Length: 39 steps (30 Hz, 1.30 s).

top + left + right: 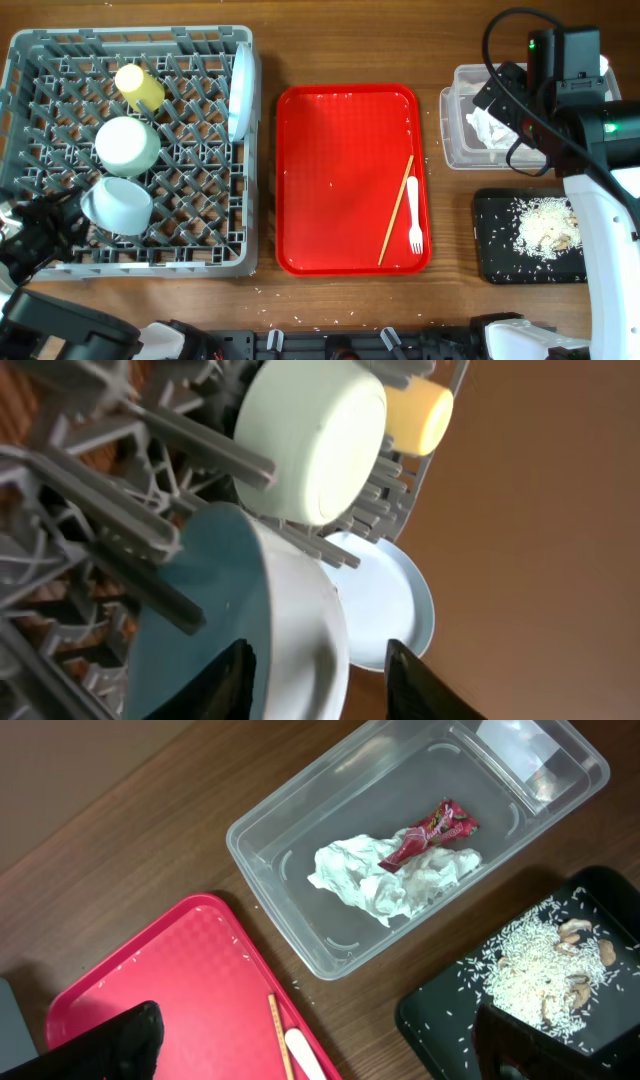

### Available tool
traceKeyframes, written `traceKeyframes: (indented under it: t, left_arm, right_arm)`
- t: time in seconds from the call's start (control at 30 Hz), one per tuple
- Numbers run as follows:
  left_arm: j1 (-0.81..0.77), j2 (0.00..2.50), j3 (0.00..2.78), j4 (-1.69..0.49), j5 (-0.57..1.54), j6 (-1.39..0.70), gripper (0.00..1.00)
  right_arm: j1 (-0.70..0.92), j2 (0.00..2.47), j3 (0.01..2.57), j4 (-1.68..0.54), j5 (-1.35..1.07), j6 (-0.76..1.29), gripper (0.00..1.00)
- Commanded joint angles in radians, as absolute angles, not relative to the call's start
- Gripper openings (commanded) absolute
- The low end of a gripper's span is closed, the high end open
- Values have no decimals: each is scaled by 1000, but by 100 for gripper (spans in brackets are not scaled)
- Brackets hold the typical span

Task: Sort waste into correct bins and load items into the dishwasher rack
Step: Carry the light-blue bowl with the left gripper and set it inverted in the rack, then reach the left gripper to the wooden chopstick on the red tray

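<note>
Standing open, the left pincer [318,650] has one dark finger on each side of the near bowl's [300,600] rim. A gap shows beside one finger, so it is not squeezing the bowl. The right pincer [315,1020] is wide open and holds nothing. It hangs over the clear tub.

The left wrist view looks up close at the near bowl. It is white outside and blue-green inside, and it lies tipped among the grey pegs. Behind it are the other bowl [315,445], the yellow cup [420,415] and the pale blue plate [385,600].

The view from above shows the whole grey rack [150,265] on the left of the table, with the plate standing on its edge along the right side.

The right wrist view looks into the clear tub [300,870]. A crumpled white napkin [380,880] and a red wrapper [430,832] lie there. Rice [530,970] sits in the black tray [440,1030].

A chopstick [395,210] and a white fork [413,215] lie on the red tray.
</note>
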<state>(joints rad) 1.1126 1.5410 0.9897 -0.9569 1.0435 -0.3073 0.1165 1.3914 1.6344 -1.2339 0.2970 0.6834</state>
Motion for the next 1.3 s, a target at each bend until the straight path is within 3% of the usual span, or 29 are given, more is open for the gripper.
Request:
traceKeyframes:
  t: [0.0,0.07,0.2,0.27,0.3,0.37,0.43,0.57,0.6,0.77,1.1,1.23,1.27]
  left_arm:
    - [1139,1550,986,-936,1026,-291,47]
    - [1139,1544,1016,-937,963,-292,45]
    - [1139,1504,1248,-1136,591,-330,40]
    - [1137,1454,1302,-1196,575,-335,36]
    - [1120,1408,1304,-1224,599,-345,4]
    - [1052,1360,1304,-1238,628,-344,4]
    - [842,1330,1304,-1158,591,-350,4]
    - [536,1420,1295,-1076,223,-515,4]
    - [511,1449,1287,-1065,216,-518,4]
    - [526,1600,1282,-1139,91,-571,4]
    - [670,1495,1282,-1322,-28,-739,4]
    - [655,1288,1282,-1296,145,-673,4]
    - [600,1199,1282,-1228,355,-525,4]
  right_arm:
    - [113,1399,1642,-1232,313,681,100]
    - [113,1399,1642,-1232,313,681,100]
    - [113,1399,1642,-1232,313,681,100]
    - [113,1399,1642,-1232,313,681,100]
    - [113,1399,1642,-1232,313,681,100]
    - [113,1399,1642,-1232,313,681,100]
    - [113,1399,1642,-1232,313,681,100]
    - [113,1399,1642,-1231,313,681,100]
    - [113,1399,1642,-1231,313,681,100]
    - [113,1399,1642,-1231,313,681,100]
    - [113,1399,1642,-1232,313,681,100]
    - [113,1399,1642,-1232,313,681,100]
    - [113,1399,1642,-1232,313,681,100]
